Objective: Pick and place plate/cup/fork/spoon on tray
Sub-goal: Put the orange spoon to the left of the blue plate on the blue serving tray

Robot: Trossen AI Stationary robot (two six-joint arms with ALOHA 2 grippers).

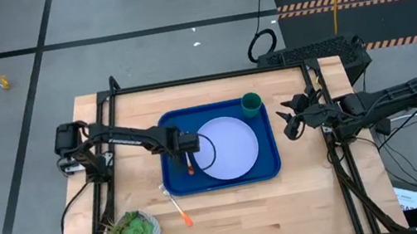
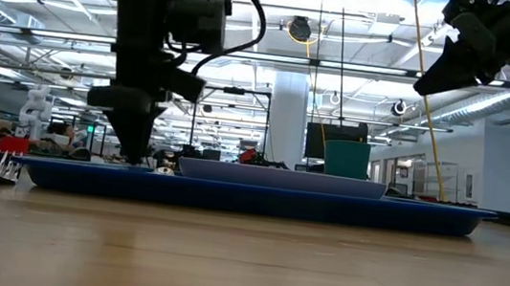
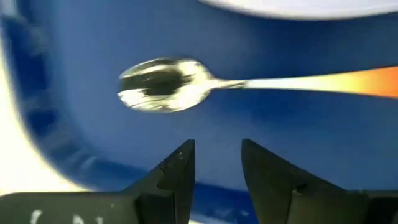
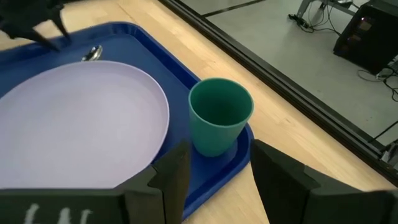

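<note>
Nearest, on bare wood in front of the tray (image 1: 223,180): the fork (image 1: 175,205), beside a potted plant (image 1: 135,231). Then, on the tray's left side, the spoon (image 3: 163,84) lying flat next to the plate (image 1: 227,148), with the left gripper (image 3: 216,169) poised right above, fingers parted and empty. Farther back, the cup (image 4: 219,114) upright in the tray's far right corner; off past the tray's right edge, raised, the right gripper (image 4: 215,171), partly open, holding nothing.

Two black jointed arms (image 1: 124,137) carry looping black cables.
</note>
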